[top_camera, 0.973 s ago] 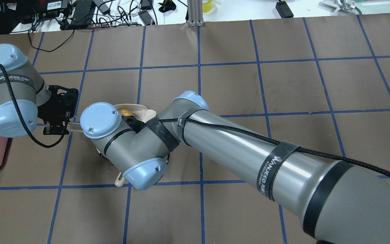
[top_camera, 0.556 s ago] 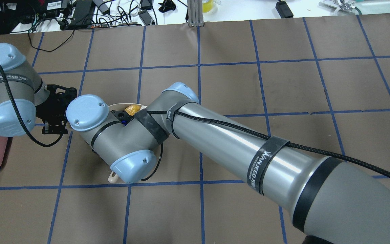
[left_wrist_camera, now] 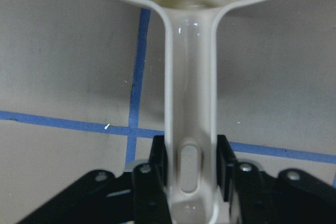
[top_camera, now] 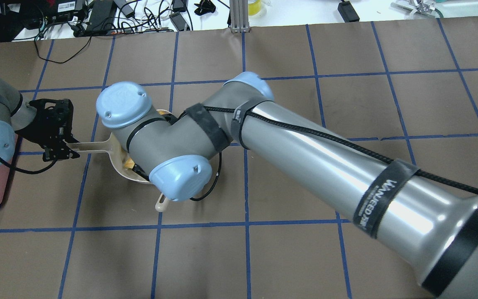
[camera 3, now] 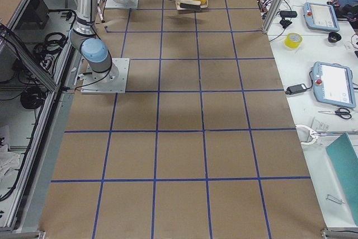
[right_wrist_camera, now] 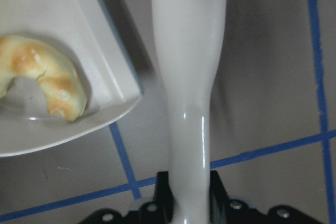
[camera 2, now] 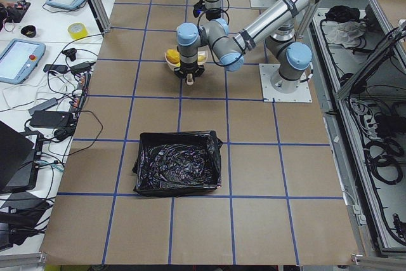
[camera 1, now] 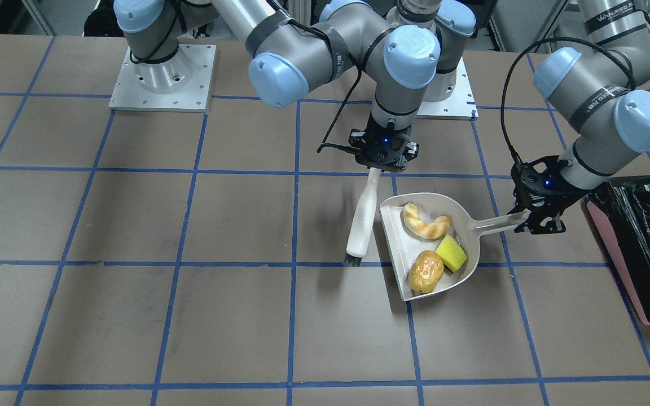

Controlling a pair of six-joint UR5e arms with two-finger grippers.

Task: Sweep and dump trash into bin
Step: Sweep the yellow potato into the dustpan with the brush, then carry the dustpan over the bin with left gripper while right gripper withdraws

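The off-white dustpan (camera 1: 398,248) holds all three trash pieces: the tan croissant piece (camera 1: 425,223), the yellow wedge (camera 1: 451,252) and the amber lump (camera 1: 425,272). My left gripper (camera 1: 523,219) is shut on the dustpan's handle (left_wrist_camera: 190,103), seen close in the left wrist view. My right gripper (camera 1: 376,169) is shut on the white brush (camera 1: 360,220), which hangs bristles down just beside the pan's open edge. The bin (camera 1: 613,254), pink-sided with a black bag, stands beyond my left gripper. In the overhead view my right arm hides most of the pan.
The brown table carries a blue tape grid. Both arm bases sit on metal plates (camera 1: 161,84) on the robot's side. Cables and electronics (top_camera: 98,16) lie past the table's far edge. The bin also shows in the exterior left view (camera 2: 179,163).
My left gripper has barely moved the dustpan. My right arm's wrist has risen, still holding the brush.
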